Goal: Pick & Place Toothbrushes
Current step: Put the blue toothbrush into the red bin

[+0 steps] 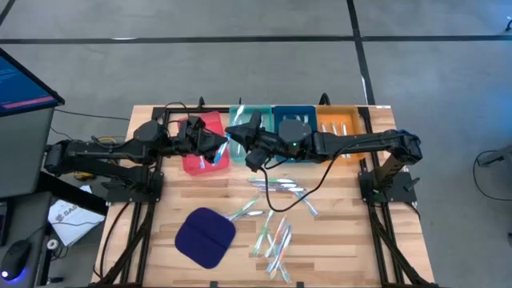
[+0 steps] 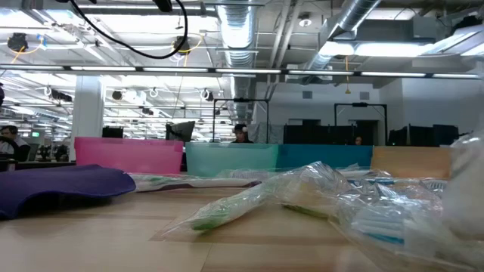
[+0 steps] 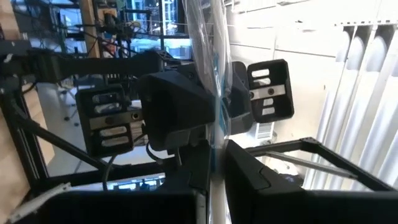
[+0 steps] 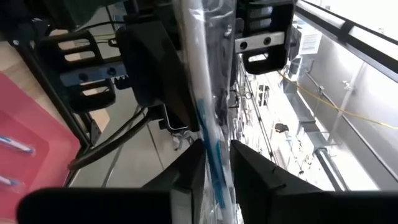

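The left gripper and the right gripper meet nose to nose over the red tray and teal tray, a wrapped toothbrush between them, with loose toothbrushes beside the dark blue pad on the table.

— What lies around the wooden table?
— A grey floor crossed by dark lines, and a monitor on the left.
— And beyond the table edge?
— A large open hall: silver ducts and pipes overhead, long strip lights, a white pillar, dark monitors on distant desks.
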`<state>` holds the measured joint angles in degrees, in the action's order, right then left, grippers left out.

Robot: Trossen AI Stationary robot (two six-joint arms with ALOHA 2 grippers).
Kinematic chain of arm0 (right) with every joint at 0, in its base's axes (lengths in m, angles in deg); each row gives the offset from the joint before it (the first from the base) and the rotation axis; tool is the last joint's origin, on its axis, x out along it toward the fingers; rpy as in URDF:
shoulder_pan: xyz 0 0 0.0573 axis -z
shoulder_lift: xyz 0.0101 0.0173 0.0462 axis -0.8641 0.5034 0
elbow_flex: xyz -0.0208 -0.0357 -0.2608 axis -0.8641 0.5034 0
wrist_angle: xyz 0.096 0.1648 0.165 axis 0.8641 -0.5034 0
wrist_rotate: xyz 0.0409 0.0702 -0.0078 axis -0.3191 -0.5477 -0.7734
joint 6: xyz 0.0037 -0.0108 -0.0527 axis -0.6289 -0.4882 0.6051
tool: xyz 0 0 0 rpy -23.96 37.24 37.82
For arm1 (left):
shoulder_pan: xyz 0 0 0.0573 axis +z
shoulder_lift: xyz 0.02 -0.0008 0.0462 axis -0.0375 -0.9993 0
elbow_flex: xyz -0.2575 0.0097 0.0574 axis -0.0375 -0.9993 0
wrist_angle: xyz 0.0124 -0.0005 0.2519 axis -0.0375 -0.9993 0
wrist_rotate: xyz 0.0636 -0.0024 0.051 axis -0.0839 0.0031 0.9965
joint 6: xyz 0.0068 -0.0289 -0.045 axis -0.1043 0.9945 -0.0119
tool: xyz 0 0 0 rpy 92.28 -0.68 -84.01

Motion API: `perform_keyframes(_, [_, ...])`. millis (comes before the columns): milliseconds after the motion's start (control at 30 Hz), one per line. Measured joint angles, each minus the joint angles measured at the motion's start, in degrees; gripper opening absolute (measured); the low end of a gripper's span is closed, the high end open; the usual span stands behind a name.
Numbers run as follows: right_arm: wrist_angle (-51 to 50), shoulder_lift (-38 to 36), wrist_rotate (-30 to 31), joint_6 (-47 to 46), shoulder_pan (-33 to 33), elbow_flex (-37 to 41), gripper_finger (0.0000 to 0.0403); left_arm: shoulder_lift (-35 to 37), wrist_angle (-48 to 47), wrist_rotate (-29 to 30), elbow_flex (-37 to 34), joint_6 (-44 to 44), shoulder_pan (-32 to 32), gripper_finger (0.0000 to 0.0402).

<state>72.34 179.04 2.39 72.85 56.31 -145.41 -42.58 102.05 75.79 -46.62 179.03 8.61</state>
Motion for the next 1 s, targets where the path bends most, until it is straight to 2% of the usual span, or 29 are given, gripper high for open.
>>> perform_keyframes(267, [-0.08,0.02,0.35,-0.01,-0.04,0.00,0.0061,0.02,-0.36,-0.91,0.04,1.97,0.02,0.0014])
perform_keyframes(467, [-1.58,0.04,1.21,0.21,-0.04,0.07,0.0013,0.02,-0.91,-1.51,0.07,2.70,0.02,0.0021])
perform_keyframes(667, [-2.24,0.04,1.33,-5.89,-0.06,0.07,0.0010,0.00,-0.39,-1.87,0.07,-0.06,0.02,0.0050])
perform_keyframes(1000, [-2.53,0.04,3.37,-6.26,0.15,0.04,0.0010,0.00,-0.07,-3.07,0.02,-4.76,0.40,0.0116])
